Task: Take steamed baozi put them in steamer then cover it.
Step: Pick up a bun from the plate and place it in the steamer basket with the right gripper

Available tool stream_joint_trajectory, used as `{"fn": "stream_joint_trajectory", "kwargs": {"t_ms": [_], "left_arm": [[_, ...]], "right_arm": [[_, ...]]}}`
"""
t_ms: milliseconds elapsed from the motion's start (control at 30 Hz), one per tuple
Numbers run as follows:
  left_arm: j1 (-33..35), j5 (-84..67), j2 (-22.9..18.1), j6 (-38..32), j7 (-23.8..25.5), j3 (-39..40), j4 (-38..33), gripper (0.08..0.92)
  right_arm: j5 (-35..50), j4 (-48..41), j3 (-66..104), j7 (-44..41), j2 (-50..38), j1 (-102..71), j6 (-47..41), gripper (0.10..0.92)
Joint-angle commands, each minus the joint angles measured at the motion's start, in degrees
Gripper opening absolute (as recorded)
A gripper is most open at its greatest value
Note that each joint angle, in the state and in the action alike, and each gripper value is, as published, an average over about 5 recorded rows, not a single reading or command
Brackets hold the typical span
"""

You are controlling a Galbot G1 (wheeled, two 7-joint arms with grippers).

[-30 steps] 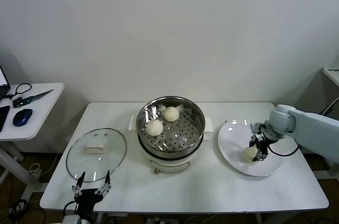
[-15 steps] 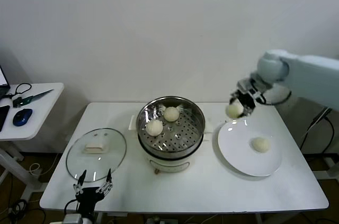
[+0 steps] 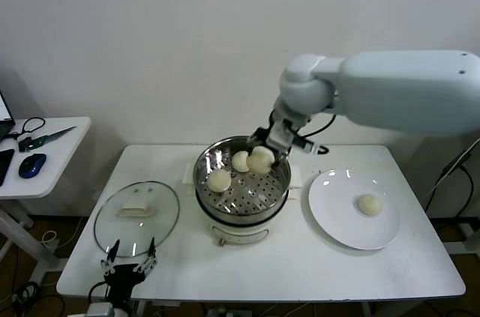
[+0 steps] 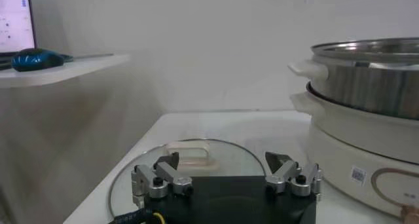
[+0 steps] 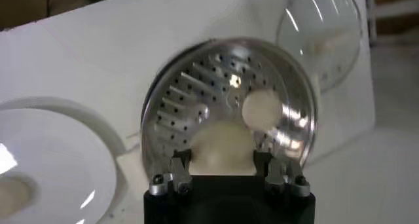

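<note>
Above the steamer (image 3: 242, 180), right claw (image 3: 264, 154) holds one smooth, seemingly unmarked baozi (image 3: 261, 159).

steamer (image 3: 241, 189) stands uncovered, two cream baozi (image 3: 220, 180) on its perforated tray; a third bun (image 3: 261, 159) held above it; a fourth (image 3: 368, 204) lies apart; glass cover (image 3: 136, 217) flat beside the steamer

I'm holding a smooth matt dough bun (image 3: 261, 159) in my right pincer (image 3: 264, 158), shiny perforated stainless steamer (image 3: 241, 178) gleaming, clear glass cover (image 3: 136, 216) shining, glossy white plate (image 3: 337, 212) reflecting light.
</note>
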Motion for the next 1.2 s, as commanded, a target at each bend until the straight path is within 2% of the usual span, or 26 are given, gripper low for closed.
{"fn": "stream_joint_trajectory", "kwargs": {"t_ms": [33, 333, 900, 1033, 1200], "left_arm": [[0.1, 0.0, 0.1, 0.0, 0.0, 0.0, 0.0, 0.823], [0.4, 0.0, 0.1, -0.3, -0.1, -0.3, 0.2, 0.823], [-0.1, -0.3, 0.1, -0.3, -0.1, -0.5, 0.9, 0.823], [-0.2, -0.4, 0.2, -0.3, -0.1, -0.5, 1.0, 0.823], [-0.3, -0.4, 0.1, -0.3, -0.1, -0.4, 1.0, 0.823]], "right_arm": [[-9.7, 1.4, -0.9, 4.3, 6.1, -8.2, 4.7, 0.645], [-13.7, -4.7, -0.5, 4.0, 7.3, -12.3, 6.2, 0.645], [-13.8, -9.0, 0.0, 4.8, 8.6, -14.2, 6.8, 0.646], [-11.5, -9.3, 0.3, 5.7, 9.0, -12.6, 7.0, 0.700], [-1.5, -7.9, -0.3, 0.4, 6.3, -5.3, 8.0, 0.803]]}}
